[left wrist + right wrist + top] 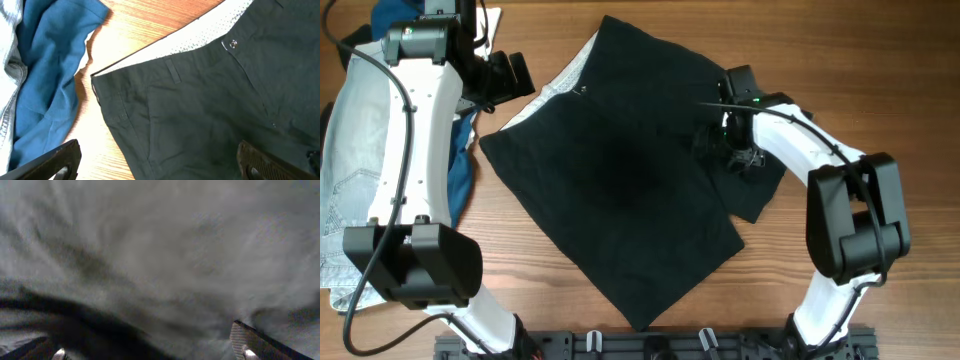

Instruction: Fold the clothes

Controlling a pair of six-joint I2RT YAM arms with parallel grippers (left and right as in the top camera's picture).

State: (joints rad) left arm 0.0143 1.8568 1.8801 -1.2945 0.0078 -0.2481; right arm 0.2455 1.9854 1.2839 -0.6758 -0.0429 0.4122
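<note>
A large black garment (620,180) lies spread flat across the middle of the table, its pale grey waist lining (565,80) showing at the top left. In the left wrist view the waistband (185,42) and a metal button (232,44) show. My left gripper (515,75) is open just above the waist's left corner, with black cloth and bare wood between its fingers (157,167). My right gripper (735,150) is open and low over the garment's right side. The right wrist view shows only blurred black cloth between its fingers (150,347).
Faded light-blue jeans (345,170) lie heaped at the table's left edge, under the left arm. A dark-blue piece (465,170) lies beside them, close to the black garment's left corner, and shows in the left wrist view (45,65). A white piece (488,22) lies at the back left.
</note>
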